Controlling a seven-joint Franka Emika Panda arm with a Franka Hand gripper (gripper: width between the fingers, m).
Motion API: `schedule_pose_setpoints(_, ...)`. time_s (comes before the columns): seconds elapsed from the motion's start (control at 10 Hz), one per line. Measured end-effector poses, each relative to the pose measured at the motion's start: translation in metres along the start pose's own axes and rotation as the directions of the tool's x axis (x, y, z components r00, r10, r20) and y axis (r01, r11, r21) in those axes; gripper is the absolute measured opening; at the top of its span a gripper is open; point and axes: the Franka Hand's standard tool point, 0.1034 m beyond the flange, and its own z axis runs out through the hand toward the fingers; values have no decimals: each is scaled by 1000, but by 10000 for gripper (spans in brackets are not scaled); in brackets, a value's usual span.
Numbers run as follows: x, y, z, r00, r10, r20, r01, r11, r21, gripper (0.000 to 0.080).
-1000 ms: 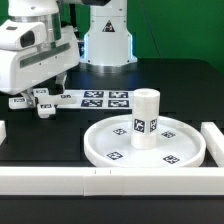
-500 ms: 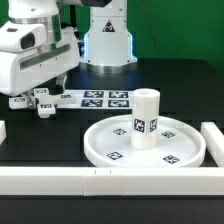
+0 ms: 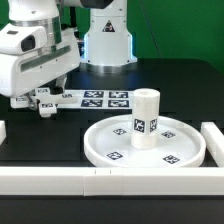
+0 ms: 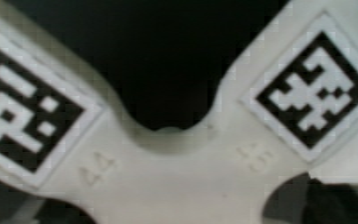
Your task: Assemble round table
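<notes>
The cross-shaped piece (image 3: 43,105) lies at the exterior view's left, by the end of the marker board. My gripper (image 3: 35,92) is down on it. In the wrist view the cross-shaped piece (image 4: 176,150) fills the frame with two tagged arms, and its body sits between my dark fingertips (image 4: 332,198); my gripper (image 4: 176,205) is shut on it. The short thick cylinder (image 3: 147,116) stands upright in the middle of the large rimmed round disc (image 3: 100,150) at the exterior view's right.
The marker board (image 3: 100,98) lies flat behind the disc. White border blocks run along the front (image 3: 60,178) and the right side (image 3: 214,140). The arm's white base (image 3: 107,40) stands at the back.
The cross-shaped piece has not moved under my gripper. The disc and the cylinder have not moved.
</notes>
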Motion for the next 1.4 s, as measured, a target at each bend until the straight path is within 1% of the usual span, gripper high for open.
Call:
schedule_pose_setpoints(0.1, 0, 0, 0, 1000, 0, 0, 0, 1000, 0, 537)
schedule_pose_setpoints(0.2, 0, 2, 0, 1000, 0, 0, 0, 1000, -2, 445)
schedule_pose_setpoints(0.4, -1, 3, -1, 1000, 9, -1, -9, 1000, 0, 445)
schedule_pose_setpoints(0.5, 1, 3, -4, 1000, 17, 0, -17, 1000, 2, 445)
schedule_pose_setpoints(0.6, 5, 1, -12, 998, 64, 2, -64, 998, 16, 445)
schedule_pose_setpoints(0.7, 18, -4, -28, 990, 142, 5, -142, 990, 22, 445)
schedule_pose_setpoints(0.8, 37, -12, -48, 985, 171, -3, -171, 985, -2, 445)
schedule_pose_setpoints(0.9, 51, -25, -59, 968, 252, 14, -253, 967, 22, 446)
schedule_pose_setpoints(1.0, 71, -37, -73, 937, 348, 39, -350, 936, 43, 446)
schedule_pose_setpoints(1.1, 103, -46, -95, 923, 381, 52, -383, 923, 45, 446)
schedule_pose_setpoints(1.2, 131, -44, -110, 918, 391, 60, -394, 918, 48, 446)
schedule_pose_setpoints(1.3, 154, -38, -120, 898, 434, 74, -438, 897, 52, 446)
schedule_pose_setpoints(1.4, 175, -29, -127, 895, 440, 64, -443, 895, 40, 446)
